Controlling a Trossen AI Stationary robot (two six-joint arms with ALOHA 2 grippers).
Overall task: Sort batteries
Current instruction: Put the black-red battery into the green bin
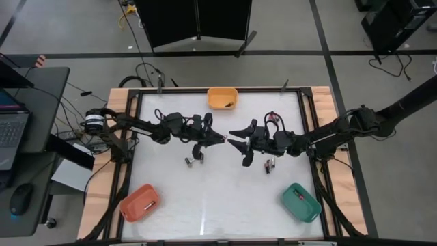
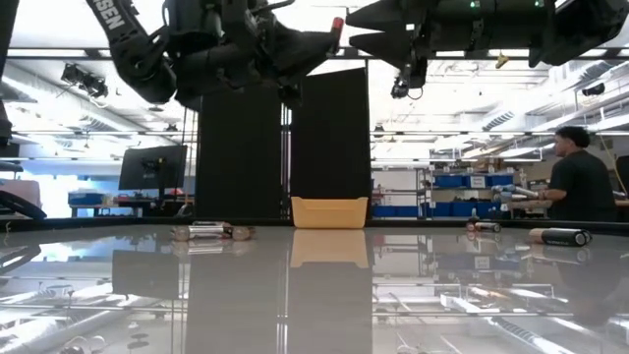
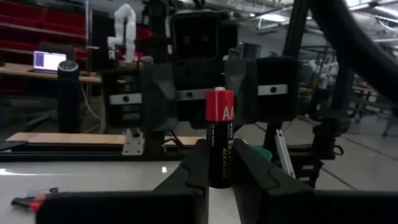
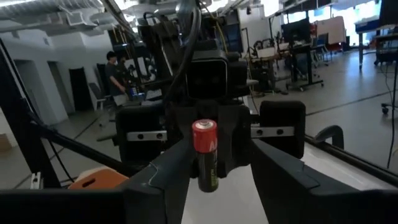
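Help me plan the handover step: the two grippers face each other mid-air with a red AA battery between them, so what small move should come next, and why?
Probably the right gripper should close straight away. Its fingers stand spread clear of the red AA battery, which the left gripper pinches upright, so the left arm seemingly has it alone.

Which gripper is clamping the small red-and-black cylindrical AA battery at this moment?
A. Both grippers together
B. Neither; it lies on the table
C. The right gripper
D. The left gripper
D. The left gripper has its two dark fingers pressed against the small red-and-black cylindrical AA battery, holding it upright, while the right gripper stands open around it with gaps at both sides.
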